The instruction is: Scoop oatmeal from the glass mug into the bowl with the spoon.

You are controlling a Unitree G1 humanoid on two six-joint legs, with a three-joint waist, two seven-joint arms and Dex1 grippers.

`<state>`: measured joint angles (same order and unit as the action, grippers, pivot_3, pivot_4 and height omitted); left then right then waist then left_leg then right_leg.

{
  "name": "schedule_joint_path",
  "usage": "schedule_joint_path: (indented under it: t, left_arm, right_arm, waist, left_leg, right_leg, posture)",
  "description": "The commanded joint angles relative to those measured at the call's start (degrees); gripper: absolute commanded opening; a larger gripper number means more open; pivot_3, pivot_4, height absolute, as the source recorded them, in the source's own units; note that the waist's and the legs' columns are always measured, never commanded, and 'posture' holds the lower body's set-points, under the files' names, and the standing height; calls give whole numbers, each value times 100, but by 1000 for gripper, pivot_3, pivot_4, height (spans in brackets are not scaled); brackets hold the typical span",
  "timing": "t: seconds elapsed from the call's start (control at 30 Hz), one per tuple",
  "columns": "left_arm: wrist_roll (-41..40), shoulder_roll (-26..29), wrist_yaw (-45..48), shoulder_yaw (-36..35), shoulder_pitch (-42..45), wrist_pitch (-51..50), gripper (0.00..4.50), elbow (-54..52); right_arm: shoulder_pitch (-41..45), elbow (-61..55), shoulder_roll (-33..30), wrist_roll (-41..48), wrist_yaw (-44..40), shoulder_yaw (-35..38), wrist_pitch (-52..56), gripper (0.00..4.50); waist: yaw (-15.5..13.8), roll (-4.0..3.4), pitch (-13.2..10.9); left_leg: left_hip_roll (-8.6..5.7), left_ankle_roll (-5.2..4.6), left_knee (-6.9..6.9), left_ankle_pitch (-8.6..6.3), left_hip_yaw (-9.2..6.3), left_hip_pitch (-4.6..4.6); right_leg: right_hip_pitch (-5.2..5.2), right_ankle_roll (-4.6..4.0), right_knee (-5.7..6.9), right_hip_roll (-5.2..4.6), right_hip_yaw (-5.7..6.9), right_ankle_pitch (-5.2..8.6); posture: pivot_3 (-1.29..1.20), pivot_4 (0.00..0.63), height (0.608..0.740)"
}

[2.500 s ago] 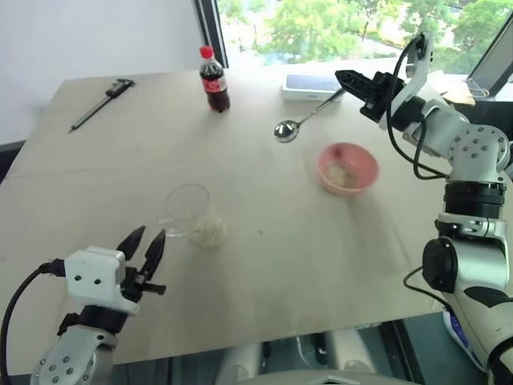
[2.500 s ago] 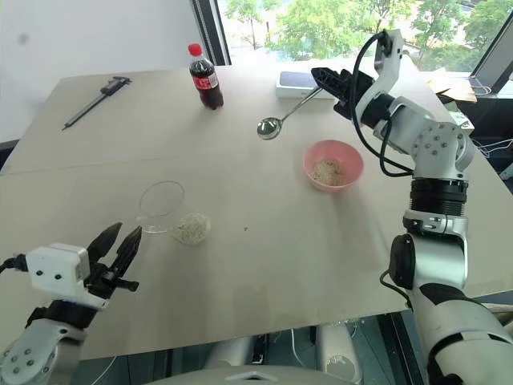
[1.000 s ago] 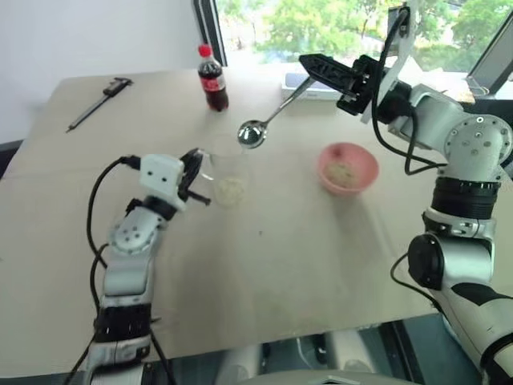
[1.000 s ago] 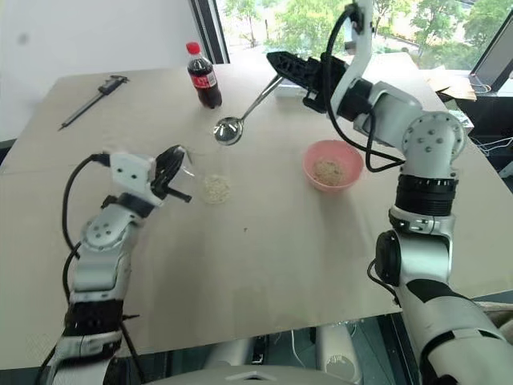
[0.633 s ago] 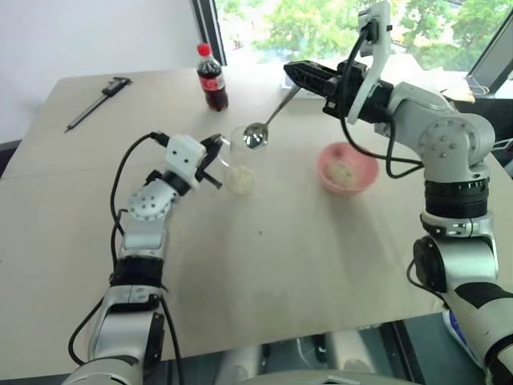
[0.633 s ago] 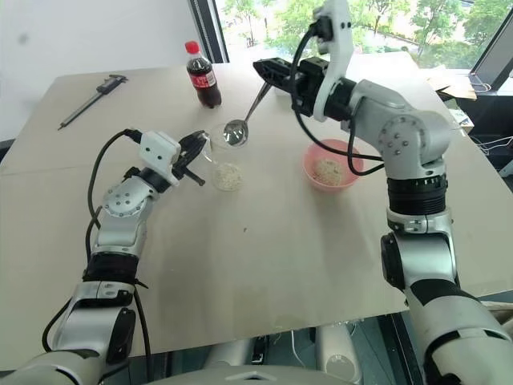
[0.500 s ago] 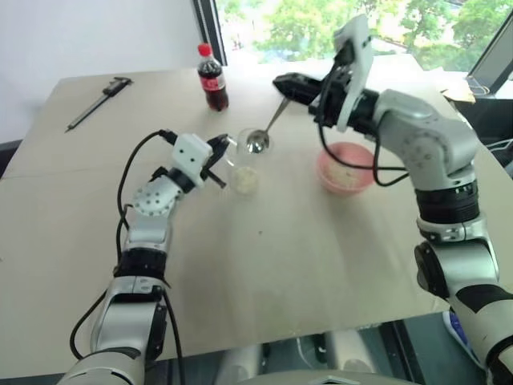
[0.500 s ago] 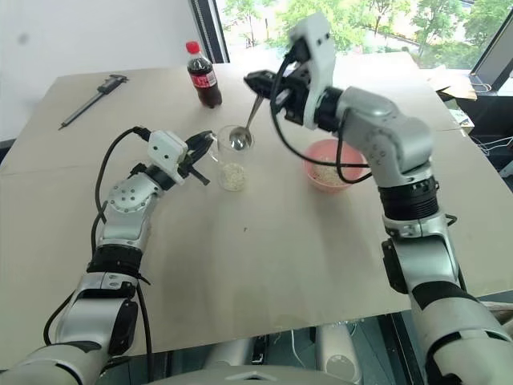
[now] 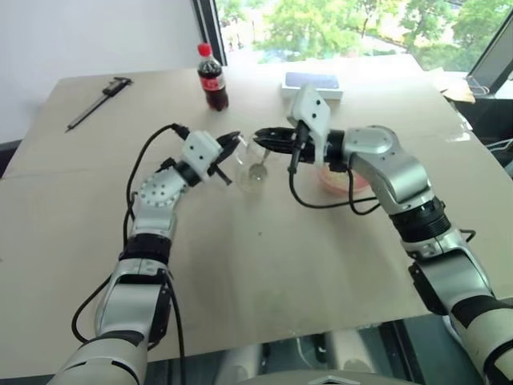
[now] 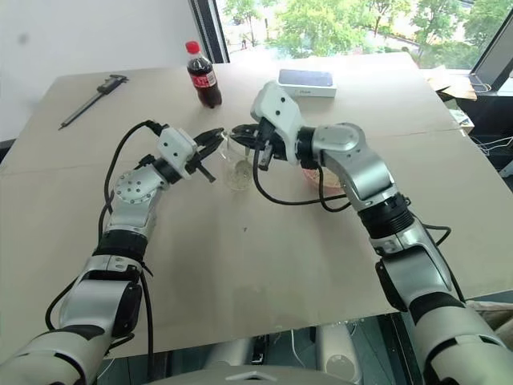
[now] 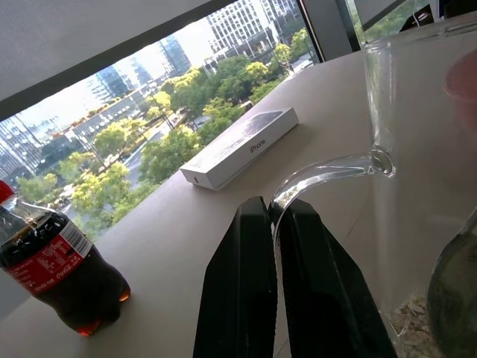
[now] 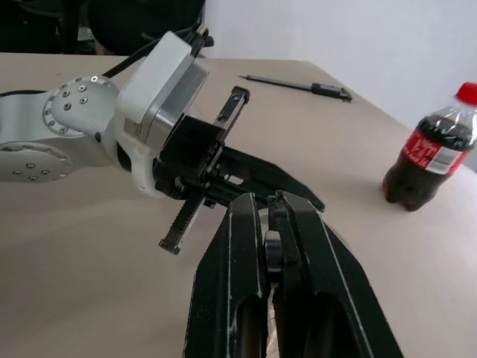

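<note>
My left gripper (image 9: 229, 147) is shut on the curved handle (image 11: 322, 174) of the glass mug (image 9: 252, 164), which stands upright near the table's middle. A little pale oatmeal (image 11: 411, 318) lies at the mug's bottom. From the right, my right gripper (image 9: 268, 136) points at the mug's rim, shut on the handle of the spoon (image 12: 271, 249). The spoon's oval bowl (image 9: 257, 170) hangs down inside the glass. The two grippers' fingertips are close together over the mug. Behind my right forearm, only part of the pink bowl (image 10: 310, 174) shows.
A dark cola bottle (image 9: 212, 79) with a red cap stands at the back of the table. A white phone box (image 9: 313, 82) lies to its right. The long dark caliper (image 9: 99, 100) lies at the far left. The table's front half is bare.
My left gripper closed on the mug's handle and carried the mug toward the table's middle. My right arm swung left and down, rolling its wrist, and the spoon's bowl went into the mug.
</note>
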<state>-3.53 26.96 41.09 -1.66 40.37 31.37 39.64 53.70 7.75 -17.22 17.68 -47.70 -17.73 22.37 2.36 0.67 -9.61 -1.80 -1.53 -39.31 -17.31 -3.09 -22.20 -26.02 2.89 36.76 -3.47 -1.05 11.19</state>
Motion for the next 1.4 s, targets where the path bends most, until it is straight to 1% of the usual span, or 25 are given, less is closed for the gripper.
schedule_joint_path:
  t: [0.03, 0.1, 0.2, 0.37, 0.6, 0.93, 1.2, 1.4]
  left_arm:
    - [-142, -1, -25, -99, 125, 231, 56, -137]
    - [-110, -8, -52, -100, 129, 270, 56, -100]
    - [-29, -29, -113, -72, 142, 360, 56, -30]
    - [210, -119, -297, 27, 200, 608, 56, 109]
    - [508, -285, -721, 146, 380, 834, 56, 413]
    - [567, -610, -1251, 123, 616, 915, 56, 941]
    - [667, -842, -1420, 197, 805, 1013, 56, 1287]
    - [760, -973, -1538, 249, 917, 1110, 56, 1526]
  right_arm:
    - [-66, -209, 185, 421, 222, 393, 1022, 0]
    - [-13, -225, 356, 801, 549, 777, 1887, 0]
    - [234, -8, 551, 1159, 1076, 1407, 2869, 0]
    - [574, 319, 793, 1594, 1829, 2301, 4008, 0]
    - [965, 532, 847, 1868, 2493, 3170, 4535, 0]
    - [998, 367, 482, 2107, 3206, 3979, 4977, 0]
    - [1127, 545, 528, 2434, 4165, 4955, 5201, 0]
    - [1197, 603, 656, 2819, 4902, 5717, 5605, 0]
  waist:
    - [-2, 0, 0]
    - [-5, 0, 0]
    - [-11, 0, 0]
    - [-11, 0, 0]
    - [-12, 0, 0]
    - [-6, 0, 1]
    - [-21, 1, 1]
    - [-25, 1, 3]
  left_leg:
    - [0, 0, -1, 0, 0, 0]
    - [1, 0, -2, 0, -3, -1]
    - [1, 1, -3, 0, -7, -1]
    - [-1, 1, -2, 1, -9, -2]
    - [-5, 1, -2, 1, -10, -5]
    - [-5, 0, -3, 1, -13, -12]
    - [-8, -1, -6, 2, -14, -13]
    - [-7, -2, -7, 2, -15, -15]
  right_leg:
    - [0, 0, 0, 0, 0, 0]
    - [0, 0, 1, -1, 1, 0]
    - [1, 0, 4, -4, 3, 0]
    - [0, 0, 5, -7, 4, 0]
    - [0, 0, 6, -11, 6, 0]
    - [-1, 1, 17, -12, 11, -1]
    - [-1, 1, 18, -14, 13, -1]
    - [0, 1, 31, -14, 14, -1]
  posture:
    - [0, 150, 740]
    - [0, 150, 740]
    - [0, 150, 740]
    - [0, 150, 740]
    - [0, 150, 740]
    - [0, 150, 740]
    - [0, 150, 740]
    - [0, 150, 740]
